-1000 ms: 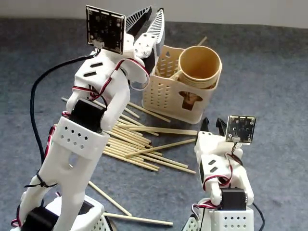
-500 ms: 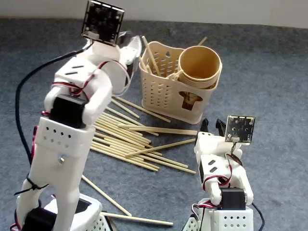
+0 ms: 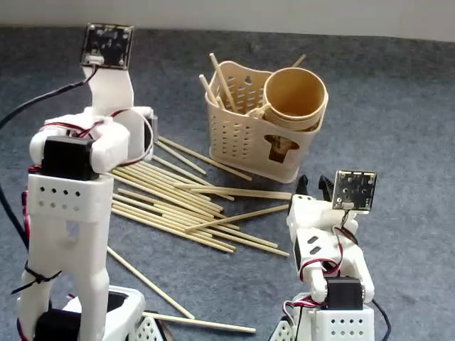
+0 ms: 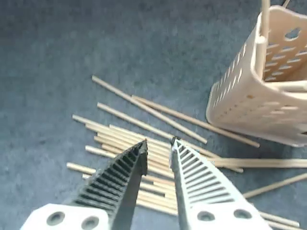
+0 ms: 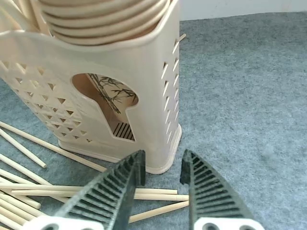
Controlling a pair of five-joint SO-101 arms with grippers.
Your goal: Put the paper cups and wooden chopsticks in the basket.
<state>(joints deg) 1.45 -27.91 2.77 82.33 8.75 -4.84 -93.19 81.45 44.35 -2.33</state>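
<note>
Partly done: cups [image 3: 295, 96] stacked inside the basket [image 3: 245, 138], with a few chopsticks [image 3: 220, 77] standing in it. Left to do: the pile of chopsticks [image 3: 178, 202] on the table [image 3: 398, 142] beside the basket. Above the pile, left claw [image 4: 159, 143] released and empty; right claw [image 5: 162, 160] also released, empty, just before the basket.

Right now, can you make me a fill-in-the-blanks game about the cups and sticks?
The basket holds a stack of paper ____.
Most of the wooden ____ lie loose on the grey table.
Both arms' jaws are ____ and hold nothing.
Missing words: cups; chopsticks; open.
</note>
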